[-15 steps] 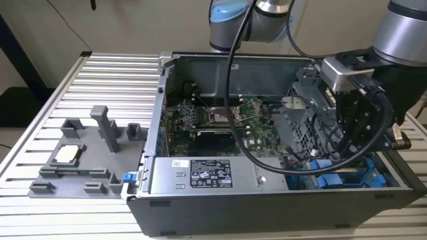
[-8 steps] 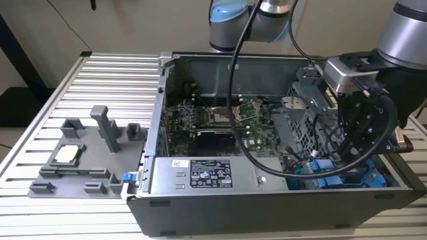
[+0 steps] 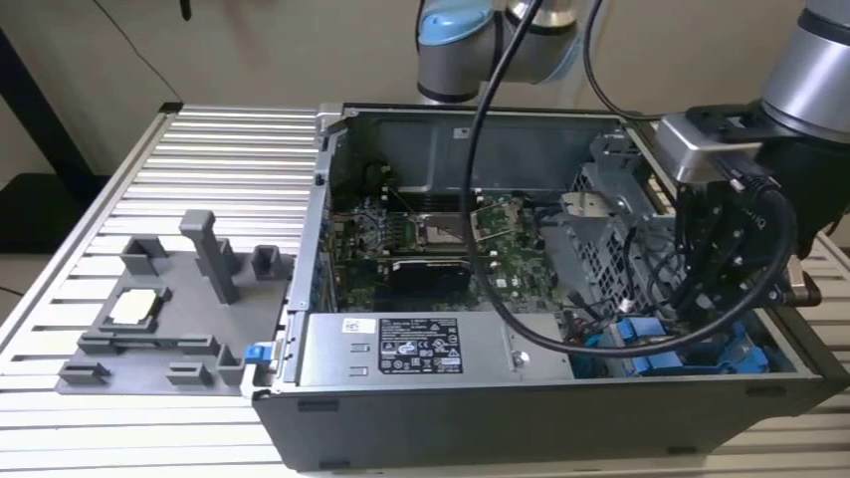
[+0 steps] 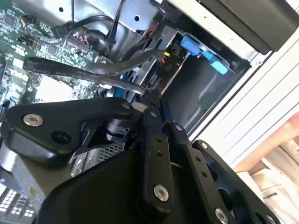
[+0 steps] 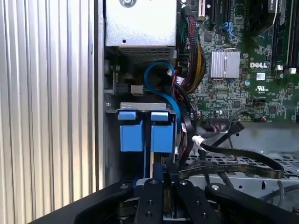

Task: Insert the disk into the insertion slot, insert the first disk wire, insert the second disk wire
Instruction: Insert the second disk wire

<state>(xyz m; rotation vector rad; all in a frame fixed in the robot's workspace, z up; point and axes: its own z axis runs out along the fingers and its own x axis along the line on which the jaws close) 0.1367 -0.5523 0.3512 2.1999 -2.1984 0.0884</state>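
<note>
Reaching into the case [image 3: 398,423] at four o'clock in the exterior view, the gripper [image 3: 680,311] hangs by the slot [image 3: 743,357]. The first wrist view shows the blue-framed disk [image 5: 140,135] inside it. I cannot tell its grip.

You see a grey metal computer case [image 3: 398,438], dull and smooth. At its four o'clock corner, the insertion slot [image 5: 140,133] has bright blue smooth plastic. The table [image 3: 226,139] is ribbed, shiny metal. The cables [image 3: 531,329] look like black rubber.

Ribbed metal table [image 3: 213,139]: computer case [image 3: 531,418], grey fixture [image 3: 173,329].
</note>
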